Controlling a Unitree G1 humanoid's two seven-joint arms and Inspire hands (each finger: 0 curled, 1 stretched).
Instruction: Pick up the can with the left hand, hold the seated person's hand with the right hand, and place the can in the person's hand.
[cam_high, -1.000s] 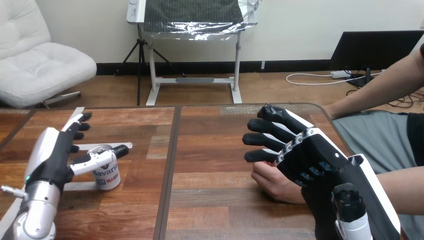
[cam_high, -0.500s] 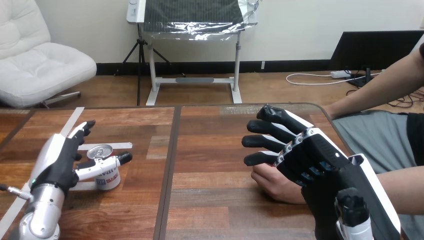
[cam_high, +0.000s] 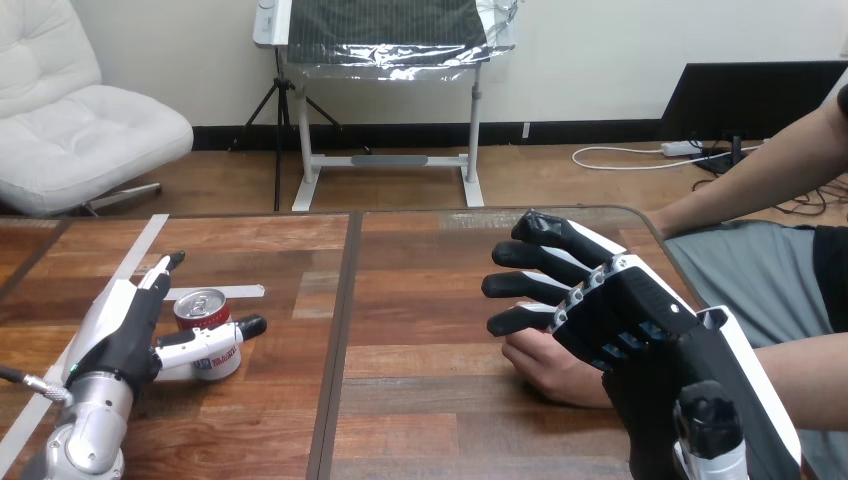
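Now my left hand (cam_high: 125, 335) lies unclenched beside the upright can (cam_high: 203, 310) on the table (cam_high: 420, 300), thumb in front, perhaps touching it; my right hand (cam_high: 610, 315) hovers with straight fingers over the person's hand (cam_high: 545, 365).

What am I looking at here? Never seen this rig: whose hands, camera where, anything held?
One camera on a humanoid robot's head, looking down across a wooden table. The black-and-white machine parts are its own: the left robot hand at the view's left, the right robot hand at the right. A can stands upright on the table; the left robot hand's straight fingers lie beside it and its thumb crosses the front, not curled round it. The right robot hand hovers, fingers straight, over the person's hand, which rests on the table; I can't tell whether they touch. White tape strips lie on the wood. Nothing is held.
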